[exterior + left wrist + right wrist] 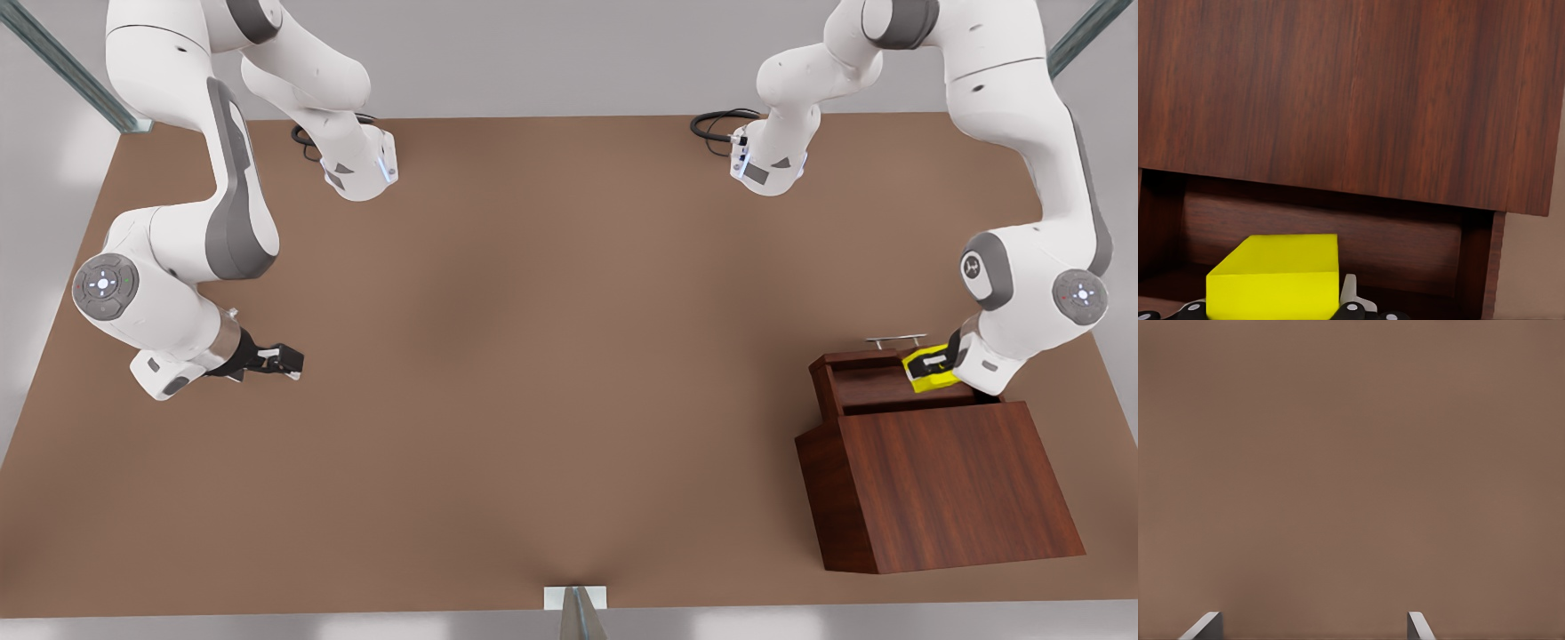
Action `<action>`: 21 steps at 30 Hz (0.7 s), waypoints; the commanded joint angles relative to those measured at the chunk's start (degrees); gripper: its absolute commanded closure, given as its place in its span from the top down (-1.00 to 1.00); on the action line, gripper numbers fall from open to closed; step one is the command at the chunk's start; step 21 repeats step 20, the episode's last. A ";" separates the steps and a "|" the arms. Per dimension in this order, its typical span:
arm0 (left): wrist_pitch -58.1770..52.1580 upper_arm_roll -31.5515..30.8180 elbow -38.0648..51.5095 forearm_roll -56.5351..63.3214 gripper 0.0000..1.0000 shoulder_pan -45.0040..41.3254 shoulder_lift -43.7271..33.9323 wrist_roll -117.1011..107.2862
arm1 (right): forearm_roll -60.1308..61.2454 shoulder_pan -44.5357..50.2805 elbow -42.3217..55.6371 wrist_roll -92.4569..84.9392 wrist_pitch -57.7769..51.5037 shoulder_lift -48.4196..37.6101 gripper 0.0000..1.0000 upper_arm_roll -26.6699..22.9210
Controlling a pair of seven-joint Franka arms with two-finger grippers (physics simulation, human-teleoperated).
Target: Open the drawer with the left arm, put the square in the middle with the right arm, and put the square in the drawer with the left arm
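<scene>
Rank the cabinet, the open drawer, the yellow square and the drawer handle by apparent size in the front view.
1. cabinet
2. drawer
3. square, held by the left gripper
4. handle

drawer (876, 384) pulled open from the slanted dark wood-grain cabinet at 4 o'clock on the counter, thin silver bar handle at its far edge; small bright yellow square (930, 368) sits tilted over the tray's 3 o'clock side, pinched in the left tool (935, 363).
</scene>
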 commanded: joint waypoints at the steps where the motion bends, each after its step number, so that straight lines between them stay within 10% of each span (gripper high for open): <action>1: 0.08 0.01 0.00 -0.19 0.28 0.02 0.18 -0.03 | 0.00 -0.02 0.00 0.07 0.08 0.00 1.00 0.07; 6: 1.75 0.98 0.00 1.65 0.38 0.28 1.50 2.52 | 0.00 -0.02 -0.09 0.07 0.08 0.00 1.00 0.07; 7: 1.75 0.98 0.00 1.65 1.00 0.37 1.76 2.34 | 0.00 -0.02 -0.09 0.07 0.08 0.00 1.00 0.07; 13: 0.87 0.89 0.44 1.31 1.00 0.37 1.24 1.20 | 0.00 -0.02 -0.09 0.07 0.16 0.00 1.00 0.07; 16: -22.59 -3.76 14.48 0.95 1.00 -12.37 -3.07 -15.68 | 0.00 0.07 -0.09 0.07 0.34 0.00 1.00 0.07; 21: -27.87 -5.70 20.48 1.48 1.00 -13.16 -2.63 -15.59 | 0.00 0.07 -0.17 0.07 0.34 0.00 1.00 0.07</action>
